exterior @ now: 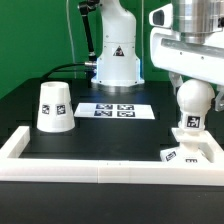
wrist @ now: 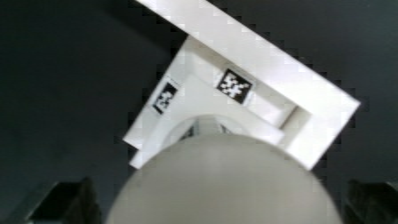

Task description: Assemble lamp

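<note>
The gripper (exterior: pixel 194 82), at about 2 o'clock in the exterior view, stands over the round bulb (exterior: pixel 192 100) with its jaws set wide to either side. The wrist view shows dark fingers (wrist: pixel 64 202) flanking the bulb, but whether they press on it cannot be told. The bulb is upright, with its tagged stem directly above the flat base (exterior: pixel 192 151), which lies at 4 o'clock in the corner of the white frame (exterior: pixel 90 166).

The step in hand appears to be fitting the bulb to the base. The next move likely calls for raising the open gripper clear, with the bulb left in place on the base. The shade (exterior: pixel 53 106) stands apart at 9 o'clock, not yet fitted. The marker board (exterior: pixel 117 110) lies near the centre.

The joint between stem and base is too small to read. In the wrist view the bulb covers the socket. The gripper's upper body is cut off by the edge of the exterior view.
</note>
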Available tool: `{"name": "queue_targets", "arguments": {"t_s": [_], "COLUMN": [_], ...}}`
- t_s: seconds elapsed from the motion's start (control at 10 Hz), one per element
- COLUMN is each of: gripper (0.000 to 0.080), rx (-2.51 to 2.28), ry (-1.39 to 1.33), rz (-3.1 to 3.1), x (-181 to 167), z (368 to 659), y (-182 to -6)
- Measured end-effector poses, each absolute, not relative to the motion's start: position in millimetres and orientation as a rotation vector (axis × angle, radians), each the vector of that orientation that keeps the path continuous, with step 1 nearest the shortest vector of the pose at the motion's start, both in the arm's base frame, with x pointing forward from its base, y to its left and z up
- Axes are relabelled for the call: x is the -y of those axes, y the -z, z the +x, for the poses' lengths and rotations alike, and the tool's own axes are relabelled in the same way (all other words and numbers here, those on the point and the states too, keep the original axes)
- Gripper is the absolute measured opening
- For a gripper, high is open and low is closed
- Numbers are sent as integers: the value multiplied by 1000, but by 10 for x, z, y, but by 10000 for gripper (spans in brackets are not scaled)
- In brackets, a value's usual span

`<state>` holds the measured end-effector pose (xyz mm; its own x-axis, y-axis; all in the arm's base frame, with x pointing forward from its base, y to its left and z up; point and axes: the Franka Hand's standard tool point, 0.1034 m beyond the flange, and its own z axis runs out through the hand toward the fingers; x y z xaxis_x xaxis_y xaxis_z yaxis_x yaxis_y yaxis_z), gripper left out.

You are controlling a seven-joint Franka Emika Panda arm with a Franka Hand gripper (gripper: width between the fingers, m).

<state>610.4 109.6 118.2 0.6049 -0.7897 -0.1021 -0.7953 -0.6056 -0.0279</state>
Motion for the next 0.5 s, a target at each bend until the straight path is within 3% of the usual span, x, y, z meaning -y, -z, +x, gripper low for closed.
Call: {"name": "queue_targets", "arguments": {"t_s": [0.5], "gripper": [699], "rx": [-625], "ry": [-3], "rz": [-2979], "x": [-1065], "z": [6077], "y": [-1174]}}
